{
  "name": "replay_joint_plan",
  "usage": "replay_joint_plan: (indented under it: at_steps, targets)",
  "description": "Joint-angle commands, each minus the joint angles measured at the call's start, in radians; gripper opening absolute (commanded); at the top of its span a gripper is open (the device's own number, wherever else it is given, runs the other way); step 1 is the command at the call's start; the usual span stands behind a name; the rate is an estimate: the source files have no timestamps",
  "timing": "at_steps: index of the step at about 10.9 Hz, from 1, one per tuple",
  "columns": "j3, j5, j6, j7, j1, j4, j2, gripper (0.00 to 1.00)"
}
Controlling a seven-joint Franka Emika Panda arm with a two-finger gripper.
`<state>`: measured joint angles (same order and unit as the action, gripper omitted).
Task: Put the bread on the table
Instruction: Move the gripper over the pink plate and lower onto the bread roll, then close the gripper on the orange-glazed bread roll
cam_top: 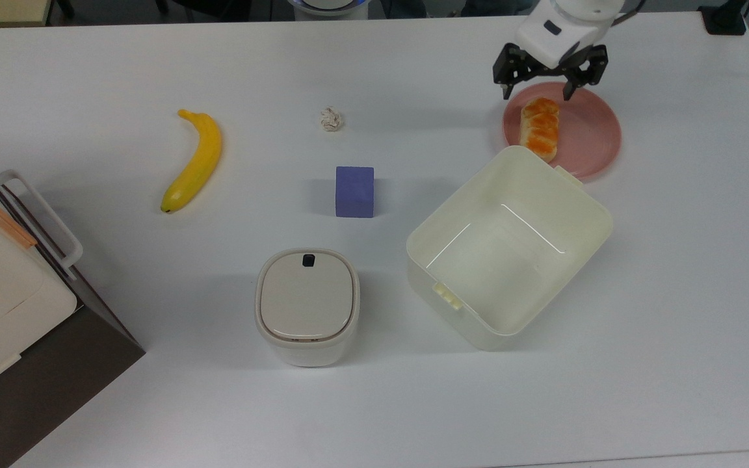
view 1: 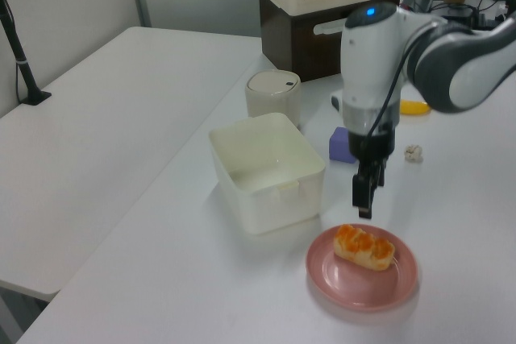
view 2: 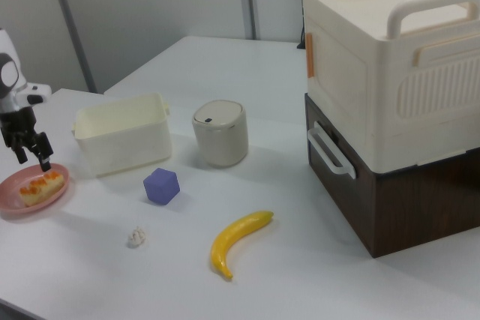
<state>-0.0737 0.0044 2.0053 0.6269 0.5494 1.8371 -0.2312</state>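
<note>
- Far toward the top view's left from the gripper: cream-and-dark-brown boxy appliance with a white handle (cam_top: 20,286), at the tabletop's edge.
- Well off toward the top view's left of the gripper: long yellow banana (cam_top: 196,160), lying flat on the large white matte table (cam_top: 374,403).
- Nearer, but well apart from the gripper: tiny whitish crumpled paper wad (cam_top: 331,119), alone on bare tabletop.
- Below the wad in the top view, well away from the fingers: purple block (cam_top: 354,191).
- Further down in the top view, far from the gripper: small beige lidded bin with rounded corners (cam_top: 307,307), upright, lid closed.
- Just below the gripper's area in the top view: open cream plastic tub (cam_top: 582,214), set at an angle, one corner overlapping the plate's edge.
- Black two-finger gripper on the white arm (cam_top: 550,81), fingers spread wide, nothing held; in the top view poised over the upper end of the bun, one fingertip on each side of it.
- In the left view, gripper (view 1: 364,199) pointing down, tips just above the bun, not touching.
- Directly under the fingers: small oblong bread with a glossy orange-brown segmented top and pale sides (cam_top: 539,127), lying on the round pink plate (cam_top: 592,133), toward the top view's left half of it.
- In the right view: gripper (view 2: 31,154) just above the bread (view 2: 41,186) on the plate (view 2: 15,204).
</note>
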Motion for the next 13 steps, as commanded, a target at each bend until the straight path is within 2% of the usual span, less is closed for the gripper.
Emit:
replay_joint_plan:
  at_steps: [1, 4, 5, 6, 7, 8, 9, 12, 13]
  targets:
    - [0.002, -0.020, 0.078, 0.092, 0.044, 0.008, -0.069, 1.00]
    - [0.002, -0.035, 0.125, 0.108, 0.050, 0.002, -0.126, 0.99]
    - [0.002, -0.043, 0.139, 0.108, 0.050, 0.002, -0.138, 0.94]
    - [0.002, -0.053, 0.139, 0.106, 0.055, 0.002, -0.142, 0.75]
    - [0.002, -0.055, 0.138, 0.102, 0.055, 0.001, -0.139, 0.50]
    - [0.000, -0.055, 0.127, 0.094, 0.052, 0.001, -0.125, 0.32]
    - [0.002, -0.054, 0.100, 0.064, 0.043, 0.002, -0.094, 0.25]
    - [0.023, -0.044, -0.076, -0.064, 0.001, -0.035, -0.025, 0.22]
    - [0.046, -0.046, -0.124, -0.113, -0.008, -0.038, -0.016, 0.24]
